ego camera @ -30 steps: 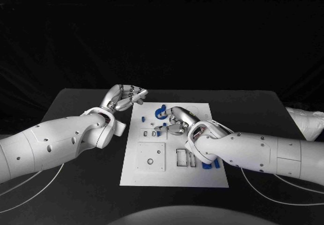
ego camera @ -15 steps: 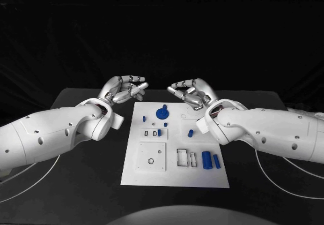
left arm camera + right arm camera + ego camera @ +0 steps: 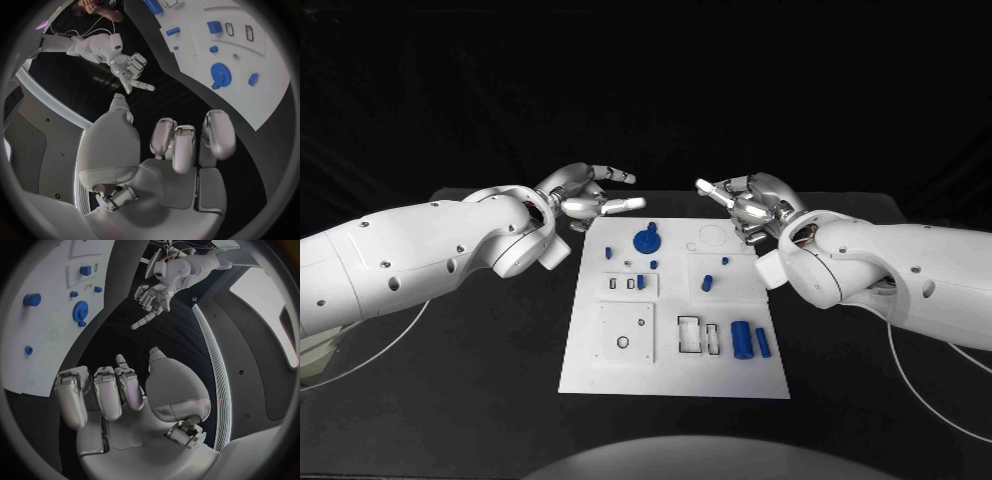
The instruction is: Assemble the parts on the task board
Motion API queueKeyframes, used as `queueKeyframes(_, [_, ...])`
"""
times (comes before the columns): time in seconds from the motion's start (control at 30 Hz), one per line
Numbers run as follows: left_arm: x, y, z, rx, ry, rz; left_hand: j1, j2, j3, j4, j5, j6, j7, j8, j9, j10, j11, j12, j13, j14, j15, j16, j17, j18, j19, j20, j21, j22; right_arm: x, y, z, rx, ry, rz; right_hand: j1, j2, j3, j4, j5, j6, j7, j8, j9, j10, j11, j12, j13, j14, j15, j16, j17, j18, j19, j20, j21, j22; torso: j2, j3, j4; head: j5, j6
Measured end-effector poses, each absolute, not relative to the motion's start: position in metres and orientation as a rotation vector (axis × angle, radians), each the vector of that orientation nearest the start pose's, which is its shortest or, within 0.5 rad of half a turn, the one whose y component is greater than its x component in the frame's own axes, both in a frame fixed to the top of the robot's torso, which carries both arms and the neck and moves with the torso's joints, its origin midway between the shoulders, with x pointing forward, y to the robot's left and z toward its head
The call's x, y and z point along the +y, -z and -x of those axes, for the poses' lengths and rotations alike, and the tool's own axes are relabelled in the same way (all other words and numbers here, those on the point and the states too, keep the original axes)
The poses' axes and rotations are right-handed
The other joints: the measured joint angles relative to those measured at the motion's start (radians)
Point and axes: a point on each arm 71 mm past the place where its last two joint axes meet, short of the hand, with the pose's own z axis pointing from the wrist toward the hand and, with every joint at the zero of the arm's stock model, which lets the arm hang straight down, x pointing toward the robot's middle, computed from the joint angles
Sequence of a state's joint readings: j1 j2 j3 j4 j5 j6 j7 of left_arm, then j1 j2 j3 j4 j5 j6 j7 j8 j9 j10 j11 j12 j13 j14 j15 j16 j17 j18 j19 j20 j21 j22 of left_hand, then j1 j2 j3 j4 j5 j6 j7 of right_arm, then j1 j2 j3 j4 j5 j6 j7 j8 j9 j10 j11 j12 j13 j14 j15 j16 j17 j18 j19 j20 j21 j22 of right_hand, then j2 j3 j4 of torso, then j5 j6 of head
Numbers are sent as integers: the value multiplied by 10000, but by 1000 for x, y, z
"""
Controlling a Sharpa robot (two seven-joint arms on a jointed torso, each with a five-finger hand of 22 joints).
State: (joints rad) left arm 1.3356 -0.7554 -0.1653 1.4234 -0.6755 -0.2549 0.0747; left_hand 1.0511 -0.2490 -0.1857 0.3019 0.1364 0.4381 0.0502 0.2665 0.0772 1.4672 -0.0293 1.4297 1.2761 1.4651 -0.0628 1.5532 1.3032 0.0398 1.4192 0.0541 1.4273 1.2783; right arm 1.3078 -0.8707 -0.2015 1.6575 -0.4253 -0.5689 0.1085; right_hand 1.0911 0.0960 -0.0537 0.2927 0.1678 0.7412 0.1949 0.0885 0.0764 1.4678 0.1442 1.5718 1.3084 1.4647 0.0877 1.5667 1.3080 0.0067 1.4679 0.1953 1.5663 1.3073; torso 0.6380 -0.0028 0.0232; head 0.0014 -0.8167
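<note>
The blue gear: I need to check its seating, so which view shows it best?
The left wrist view: the blue gear is biggest there, teeth distinct. The head view shows it smaller from above; the right wrist view shows it small.

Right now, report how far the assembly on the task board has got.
Partly done, by the look of it. A blue gear already sits on the task board at its far end. Nothing is in hand: the left hand and right hand hover off the far corners, fingers apart, holding nothing. Left to do: two blue cylinders lie loose beside an empty rectangular slot, and small blue pieces sit mid-board.
</note>
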Motion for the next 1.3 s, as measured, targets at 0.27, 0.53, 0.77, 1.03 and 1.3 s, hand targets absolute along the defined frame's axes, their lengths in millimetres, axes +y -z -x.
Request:
queueKeyframes(0.27, [180,185,-507,19703,9283,2706,-323,33,-125,-8,-41,2191,720,1262,375,-7,697,1387,320,14,602,151,50,-325,463,106,1411,300,-217,192,-462,16903,-10654,-8364,-42,42,-57,-1,-34,-36,-36,0,11,-35,35,0,0,0,0,0,-1,0,0,0,0,8,-21,26,-27,7,-13])
queueKeyframes(0.53, [174,197,-498,20663,7995,1689,-701,42,-81,0,-6,4375,685,2328,999,1,965,1387,319,14,774,151,49,-325,482,304,1410,299,-227,202,-461,17335,-10262,-8746,-42,42,-111,-2,-34,-36,-36,5,22,-35,35,0,0,0,0,0,-2,0,0,-1,0,7,-21,20,-14,-21,-21])
queueKeyframes(0.77, [168,205,-493,21295,7109,1218,-1028,186,132,3,354,5239,337,2707,1496,-31,637,1387,318,10,651,151,48,-325,482,304,1410,298,-231,210,-461,17642,-10057,-8924,-79,79,-154,-14,-33,-36,-36,61,42,-35,35,0,0,0,-1,0,-3,0,0,-1,0,6,-10,7,-7,-9,-50])
queueKeyframes(1.03, [160,215,-494,22070,6294,753,-1038,816,529,-27,782,5545,167,2771,1895,-12,475,1387,318,21,477,151,48,-324,446,339,1410,298,-233,214,-460,17904,-9936,-8983,-38,119,-166,-2,-33,-36,-36,116,47,-35,35,0,0,0,-1,0,-4,0,-36,35,0,5,-8,7,-10,14,-87])
queueKeyframes(1.3, [155,222,-496,22833,5479,506,-960,1493,1012,-44,979,5859,32,2509,2107,-22,344,1387,317,27,326,151,47,-323,463,428,1410,297,-233,217,-459,18126,-9824,-8947,-38,119,-185,-21,-33,-36,-36,116,57,-35,35,0,0,35,34,0,-4,0,-37,35,0,4,-8,7,-10,14,-114])
